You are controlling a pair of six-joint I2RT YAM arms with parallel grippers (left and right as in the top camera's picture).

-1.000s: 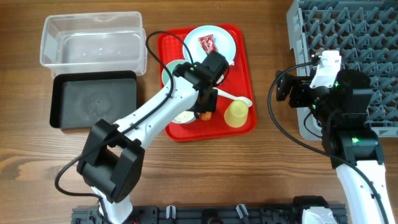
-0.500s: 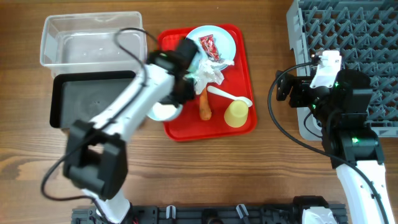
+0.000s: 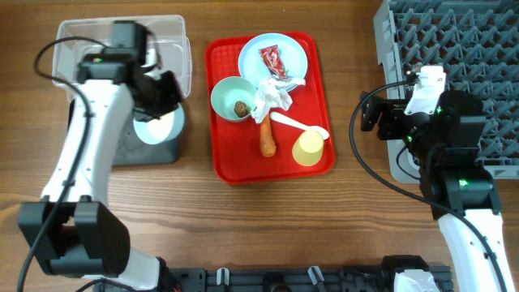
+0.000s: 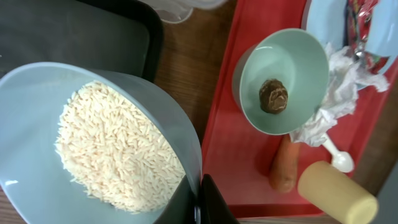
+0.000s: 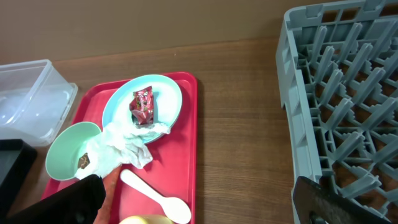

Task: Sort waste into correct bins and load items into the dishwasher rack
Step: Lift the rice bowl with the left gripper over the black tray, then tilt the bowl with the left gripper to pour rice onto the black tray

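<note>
One bowl of rice, pinched at its rim, hangs over the black tray.

Your left gripper (image 4: 199, 202) has its fingers clamped together on the rim of the light blue bowl (image 4: 165, 118). The white rice grains (image 4: 112, 149) are heaped inside it, close to the grip. The bowl sits above the black tray (image 4: 74, 37), just beside the clear tub (image 3: 81, 40). The left arm reaches forward along the table's left side, bent over both bins. Your right gripper (image 3: 369, 115) has its fingers spread wide and holds nothing, by the left wall of the dishwasher rack (image 3: 454, 49), facing the red tray (image 3: 316, 81).
</note>
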